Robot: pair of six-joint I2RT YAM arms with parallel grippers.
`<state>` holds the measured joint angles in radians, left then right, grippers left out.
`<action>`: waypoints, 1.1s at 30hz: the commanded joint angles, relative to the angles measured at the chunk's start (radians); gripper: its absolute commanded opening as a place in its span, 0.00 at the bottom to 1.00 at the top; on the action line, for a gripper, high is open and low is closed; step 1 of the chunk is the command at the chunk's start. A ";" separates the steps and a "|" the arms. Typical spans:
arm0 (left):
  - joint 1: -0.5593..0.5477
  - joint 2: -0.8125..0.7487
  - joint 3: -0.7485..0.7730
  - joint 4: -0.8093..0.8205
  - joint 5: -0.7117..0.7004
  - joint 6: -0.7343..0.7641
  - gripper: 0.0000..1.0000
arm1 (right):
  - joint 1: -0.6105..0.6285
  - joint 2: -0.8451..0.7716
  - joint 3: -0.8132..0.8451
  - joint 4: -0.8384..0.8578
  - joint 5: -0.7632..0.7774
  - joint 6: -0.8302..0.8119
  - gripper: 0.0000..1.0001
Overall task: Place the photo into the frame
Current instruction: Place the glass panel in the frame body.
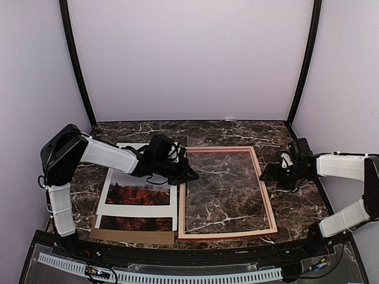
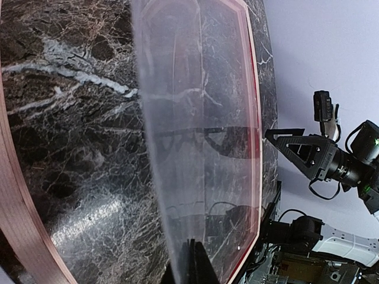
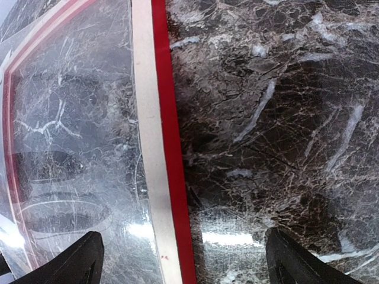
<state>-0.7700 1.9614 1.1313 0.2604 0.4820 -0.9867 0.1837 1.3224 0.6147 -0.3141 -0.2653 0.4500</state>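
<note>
The frame (image 1: 271, 207) lies flat on the marble table, pale side up, with its red edge showing in the right wrist view (image 3: 173, 148) and the left wrist view (image 2: 256, 118). The photo (image 1: 139, 194) of red-orange trees lies to its left, partly covered by a white mat (image 1: 135, 210). My left gripper (image 1: 189, 174) is shut on a clear sheet (image 2: 201, 118) and holds it tilted over the frame's opening; its fingertips (image 2: 198, 267) pinch the sheet's edge. My right gripper (image 1: 269, 176) is open and empty, straddling the frame's right rail (image 3: 183, 266).
A brown backing board (image 1: 133, 236) lies under the photo and mat near the front edge. Purple walls enclose the table on three sides. The right arm (image 2: 331, 163) shows beyond the frame in the left wrist view.
</note>
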 commanded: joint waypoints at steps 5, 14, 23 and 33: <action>0.005 -0.002 0.038 -0.023 0.019 0.024 0.00 | 0.008 0.007 -0.005 0.022 0.006 -0.011 0.97; 0.000 0.024 0.058 -0.029 0.045 0.028 0.00 | 0.008 0.018 -0.010 0.030 -0.003 -0.013 0.96; -0.003 0.031 0.062 -0.029 0.048 0.028 0.00 | 0.022 0.024 -0.028 0.056 -0.024 -0.002 0.94; -0.005 0.038 0.066 -0.032 0.051 0.032 0.00 | 0.046 0.046 -0.034 0.078 -0.038 0.005 0.91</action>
<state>-0.7692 1.9965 1.1744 0.2417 0.5148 -0.9787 0.2165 1.3537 0.5888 -0.2699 -0.2897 0.4500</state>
